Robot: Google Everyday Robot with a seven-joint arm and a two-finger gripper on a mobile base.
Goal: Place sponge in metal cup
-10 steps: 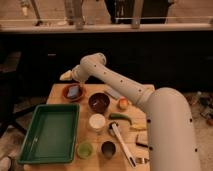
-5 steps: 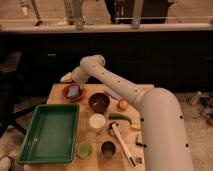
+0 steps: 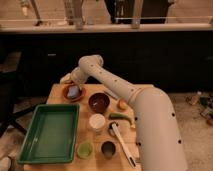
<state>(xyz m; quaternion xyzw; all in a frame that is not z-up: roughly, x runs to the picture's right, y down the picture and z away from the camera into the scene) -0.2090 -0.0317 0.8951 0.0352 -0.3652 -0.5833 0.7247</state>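
The sponge, a small blue-grey block, lies on the orange plate at the table's back left. The metal cup, silver-grey with a dark inside, stands near the front edge, right of the pale green cup. My gripper is at the end of the white arm, low over the table's back left corner, just behind and above the plate and the sponge. The wrist hides much of it. It is far from the metal cup.
A green tray fills the front left. A dark brown bowl and a white cup stand mid-table. An orange fruit, a green vegetable and a white long-handled utensil lie at the right. My arm covers the right side.
The near part of my arm has swung a little to the left. The gripper end has stayed by the orange plate, and the sponge has not moved.
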